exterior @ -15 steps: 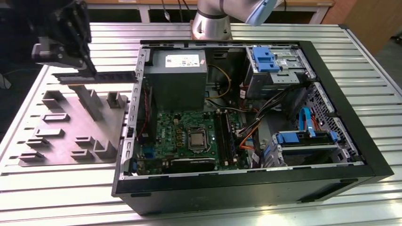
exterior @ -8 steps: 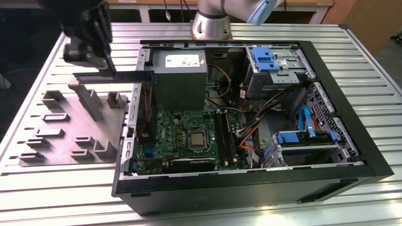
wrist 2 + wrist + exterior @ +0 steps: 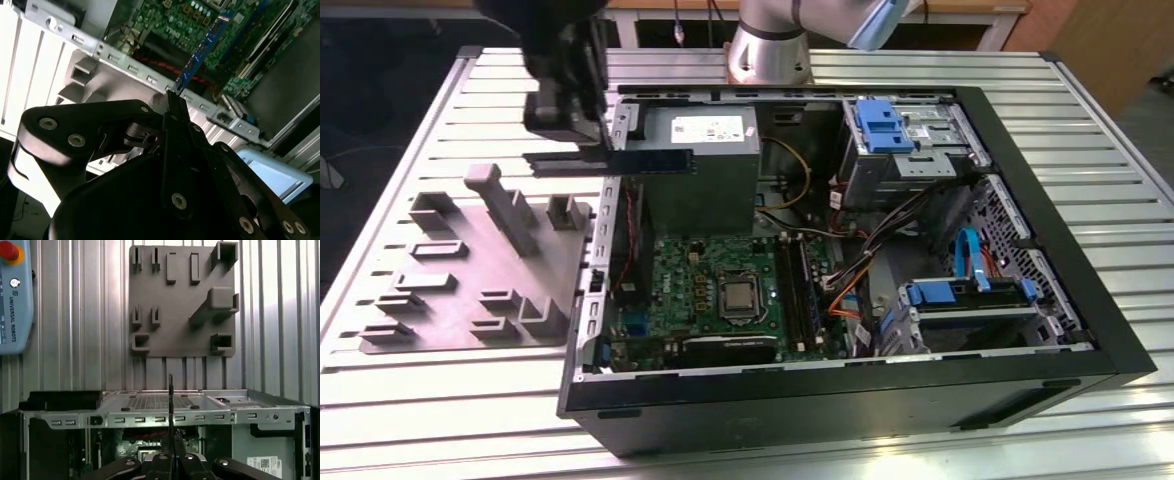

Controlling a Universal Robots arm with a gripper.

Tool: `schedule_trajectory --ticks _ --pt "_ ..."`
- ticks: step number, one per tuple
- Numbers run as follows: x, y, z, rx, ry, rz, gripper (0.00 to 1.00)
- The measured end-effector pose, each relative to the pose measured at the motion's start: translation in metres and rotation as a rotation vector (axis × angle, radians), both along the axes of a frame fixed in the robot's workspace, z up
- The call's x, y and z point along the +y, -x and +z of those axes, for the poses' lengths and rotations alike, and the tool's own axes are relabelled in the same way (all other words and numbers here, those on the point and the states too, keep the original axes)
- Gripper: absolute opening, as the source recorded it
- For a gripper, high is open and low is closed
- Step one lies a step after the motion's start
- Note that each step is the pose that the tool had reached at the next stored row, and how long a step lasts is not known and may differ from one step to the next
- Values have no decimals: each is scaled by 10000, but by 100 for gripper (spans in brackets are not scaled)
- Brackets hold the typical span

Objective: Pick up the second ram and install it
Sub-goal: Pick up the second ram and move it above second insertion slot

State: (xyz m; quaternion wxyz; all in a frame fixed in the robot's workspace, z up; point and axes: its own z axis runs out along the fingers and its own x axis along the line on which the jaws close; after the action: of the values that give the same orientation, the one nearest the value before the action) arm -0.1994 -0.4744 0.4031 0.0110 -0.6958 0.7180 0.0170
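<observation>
Exterior view and second wrist view are both showing the pick already done: the black two-finger gripper [image 3: 580,145] is clamping tight on the second ram [image 3: 654,160], a long, narrow, flat dark blue-green circuit strip, which is hanging level in the air rather than sitting in any slot. The install is what is remaining, as far as I am judging it. The strip is crossing above the rim of the side wall of the open black-and-steel computer case [image 3: 854,385] on the exterior view's left, close to the grey metal power supply box [image 3: 700,130] at the case's far corner. The case is standing in the middle of the ribbed aluminium bench [image 3: 454,400], and the grey moulded fixture plate [image 3: 460,270] is lying toward the bench's edge on the exterior view's left, well apart from the strip. The long black plastic memory slots [image 3: 798,290] are lying on the green motherboard [image 3: 707,270], just beside the square silver processor [image 3: 738,296]. Whether one of them is already holding a strip is not showing clearly. The air above the open case is looking free, but the slots are sitting tight between the processor and a tangle of orange, black and yellow cables [image 3: 854,270].
</observation>
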Motion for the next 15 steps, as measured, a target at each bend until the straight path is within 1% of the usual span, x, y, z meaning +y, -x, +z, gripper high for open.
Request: schedule_trajectory --ticks 15 --pt "0 -681 -1 54 -1 1 11"
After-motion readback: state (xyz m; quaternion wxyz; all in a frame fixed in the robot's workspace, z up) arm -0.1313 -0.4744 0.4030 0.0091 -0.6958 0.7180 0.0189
